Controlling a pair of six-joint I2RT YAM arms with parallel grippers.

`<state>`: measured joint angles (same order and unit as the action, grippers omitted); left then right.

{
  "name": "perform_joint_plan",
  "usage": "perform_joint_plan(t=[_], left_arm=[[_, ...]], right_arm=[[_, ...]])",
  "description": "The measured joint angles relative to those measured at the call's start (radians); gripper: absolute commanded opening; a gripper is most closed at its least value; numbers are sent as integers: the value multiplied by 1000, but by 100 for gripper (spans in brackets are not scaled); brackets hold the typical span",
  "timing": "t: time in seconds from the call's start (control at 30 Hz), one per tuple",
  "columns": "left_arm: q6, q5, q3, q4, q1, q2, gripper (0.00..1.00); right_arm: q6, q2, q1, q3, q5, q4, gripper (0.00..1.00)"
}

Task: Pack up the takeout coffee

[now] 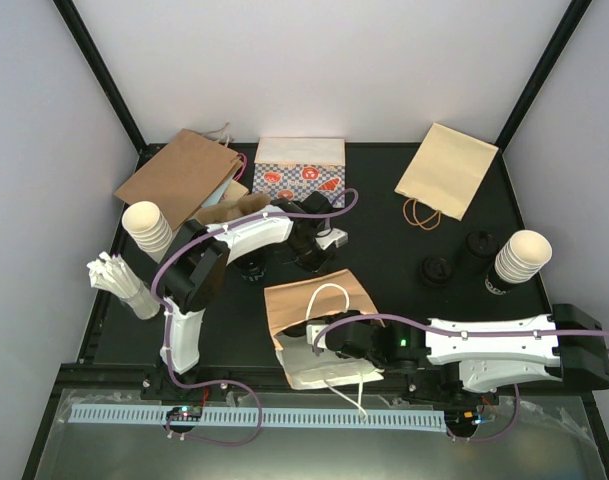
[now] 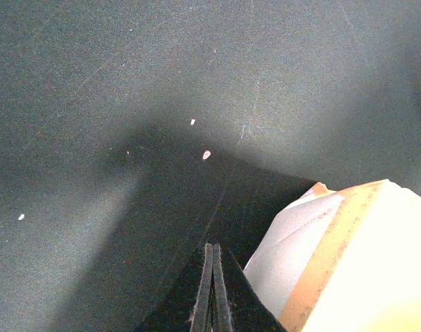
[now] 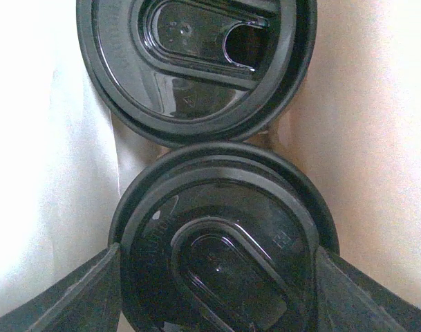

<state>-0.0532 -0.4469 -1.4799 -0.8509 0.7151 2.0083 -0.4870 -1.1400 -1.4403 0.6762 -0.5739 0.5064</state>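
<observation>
Two black lidded takeout coffee cups sit one behind the other inside a paper bag (image 3: 44, 173) with pale walls. My right gripper (image 3: 217, 277) has one finger against each side of the nearer cup (image 3: 224, 228), shut on it. The farther cup (image 3: 196, 62) touches it just beyond. From above, the right gripper (image 1: 329, 343) reaches into the mouth of the brown and white bag (image 1: 309, 300) lying near the table's front. My left gripper (image 2: 213, 252) is shut with nothing in it, just above the black table beside the bag's edge (image 2: 348, 256). It also shows in the top view (image 1: 309, 255).
Two black lids (image 1: 436, 270) lie at the right beside a stack of white paper cups (image 1: 522, 258). Another cup stack (image 1: 149, 228) and wrapped sticks (image 1: 119, 280) stand at the left. A brown bag (image 1: 179, 175), a patterned box (image 1: 300, 170) and a tan bag (image 1: 446, 168) line the back.
</observation>
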Motion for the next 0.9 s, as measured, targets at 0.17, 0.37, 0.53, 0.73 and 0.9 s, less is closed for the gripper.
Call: perform_joint_plan(t=[0.17, 0.37, 0.53, 0.73, 0.9], left_arm=[[0, -7, 0, 1, 2, 0, 2], [-1, -10, 0, 2, 7, 0, 2], [-1, -11, 0, 2, 7, 0, 2], [-2, -11, 0, 1, 7, 0, 2], [-1, -11, 0, 1, 7, 0, 1]], right_arm=[[3, 7, 0, 13, 3, 37, 69], [7, 13, 0, 21, 6, 66, 69], [7, 13, 0, 24, 6, 79, 68], [8, 0, 0, 24, -3, 82, 66], [14, -12, -1, 13, -16, 70, 63]])
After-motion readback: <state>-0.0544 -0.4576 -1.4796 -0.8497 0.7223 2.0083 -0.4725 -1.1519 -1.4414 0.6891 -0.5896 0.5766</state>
